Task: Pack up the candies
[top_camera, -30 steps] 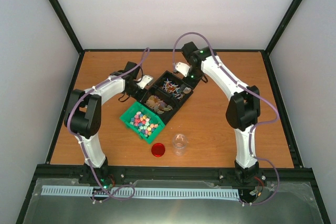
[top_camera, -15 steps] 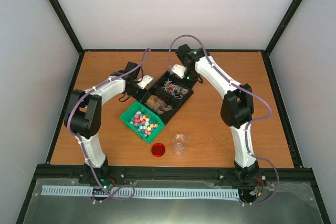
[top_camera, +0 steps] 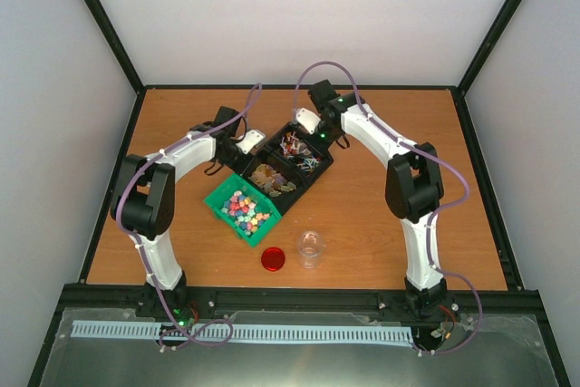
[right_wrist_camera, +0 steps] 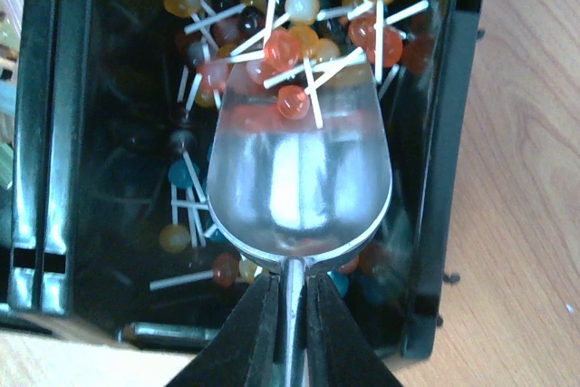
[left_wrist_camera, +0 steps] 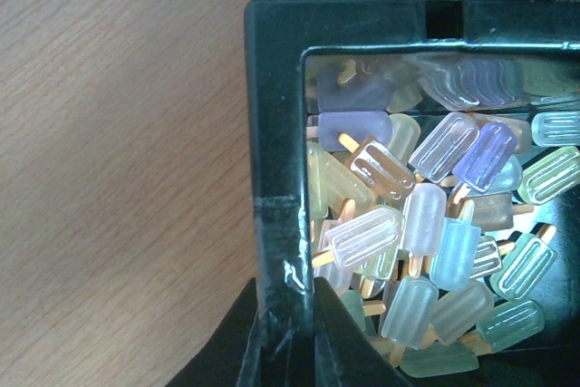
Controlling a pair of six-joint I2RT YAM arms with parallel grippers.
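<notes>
The right pincer (right_wrist_camera: 290,301) pinches the scoop (right_wrist_camera: 299,178) by its handle, bowl pointing straight ahead into the candies (right_wrist_camera: 281,45) in the black tray (left_wrist_camera: 272,115), whose wall the left pincer (left_wrist_camera: 286,296) clamps.

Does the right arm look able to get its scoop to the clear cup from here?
Probably yes: the cup stands open on bare table, its red lid lying beside it, nothing between it and the black tray.

The scoop (right_wrist_camera: 299,178) handle shows between the fingers of the right pincer (right_wrist_camera: 290,324), cut off below.
</notes>
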